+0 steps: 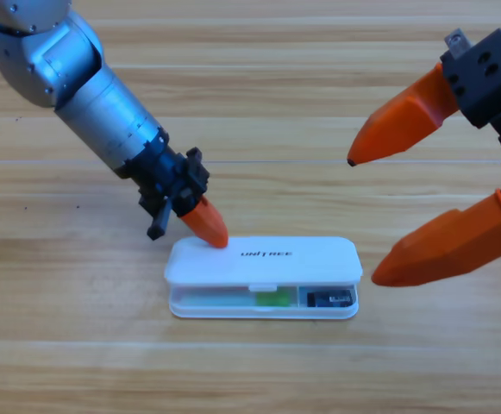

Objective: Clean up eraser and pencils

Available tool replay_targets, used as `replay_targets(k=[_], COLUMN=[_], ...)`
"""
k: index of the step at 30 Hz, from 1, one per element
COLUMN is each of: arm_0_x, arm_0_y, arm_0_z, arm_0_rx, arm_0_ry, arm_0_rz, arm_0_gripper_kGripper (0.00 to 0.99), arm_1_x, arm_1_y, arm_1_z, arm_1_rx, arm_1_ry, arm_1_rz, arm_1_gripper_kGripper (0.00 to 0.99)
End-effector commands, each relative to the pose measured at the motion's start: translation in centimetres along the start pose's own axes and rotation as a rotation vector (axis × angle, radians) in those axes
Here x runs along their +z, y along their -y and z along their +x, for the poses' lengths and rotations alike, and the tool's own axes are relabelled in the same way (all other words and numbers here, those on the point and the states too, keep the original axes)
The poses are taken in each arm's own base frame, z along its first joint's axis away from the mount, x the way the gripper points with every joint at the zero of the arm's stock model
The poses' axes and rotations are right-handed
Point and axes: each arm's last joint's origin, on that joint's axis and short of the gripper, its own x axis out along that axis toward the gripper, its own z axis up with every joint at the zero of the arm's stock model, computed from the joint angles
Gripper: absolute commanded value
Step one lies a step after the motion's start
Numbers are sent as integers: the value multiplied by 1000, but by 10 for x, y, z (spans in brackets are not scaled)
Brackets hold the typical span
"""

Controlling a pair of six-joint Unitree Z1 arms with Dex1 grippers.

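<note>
High view, looking down on the wooden table (259, 371). The left arm (78, 95) sweeps in from the upper left corner, grey barrel running diagonally down toward the centre, and its left gripper (207, 226) has its orange tip planted right on the upper left corner of the white case (263, 276). Only one orange mass shows there, the jaws reading as pressed together with nothing between them, tip touching the lid.

The case lies lengthways in the lower middle of the frame, its lid (267, 259) lowered almost flat over the tray, leaving a narrow slot along the front edge. Through that slot, the goods: the green-and-whitish stick (263, 298) lies along the left and middle of the tray, its bright green part just right of centre, and the eraser (330, 298), dark with a pale label, sits at the right end of the tray, just beside the green stick's end. The black marker with the red cap cannot be made out under the lid.

Over on the right edge, the right gripper (362, 220) looms large and partly cut off, its two orange jaws spread wide apart, one tip in the upper right, the other lower down near the case's right end, gripping nothing and clear of the case.
</note>
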Motion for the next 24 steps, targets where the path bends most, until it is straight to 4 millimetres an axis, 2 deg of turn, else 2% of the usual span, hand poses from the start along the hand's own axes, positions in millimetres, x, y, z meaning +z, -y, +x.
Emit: replay_targets(k=[1,12,24], arm_0_x=[-6,-6,-15], arm_0_y=[5,13,20], arm_0_z=[31,48,60], arm_0_rx=[-90,-134,-159], arm_0_ry=[-38,-63,-80], arm_0_rz=[-5,1,-7], arm_0_gripper_kGripper=[0,0,0], arm_1_x=[-5,-4,-5], arm_1_y=[3,4,5], arm_1_z=[8,10,12], arm_1_rx=[13,15,18], arm_1_ry=[-10,-13,-17], arm_1_rz=[18,20,23], arm_1_gripper_kGripper=[960,960,960])
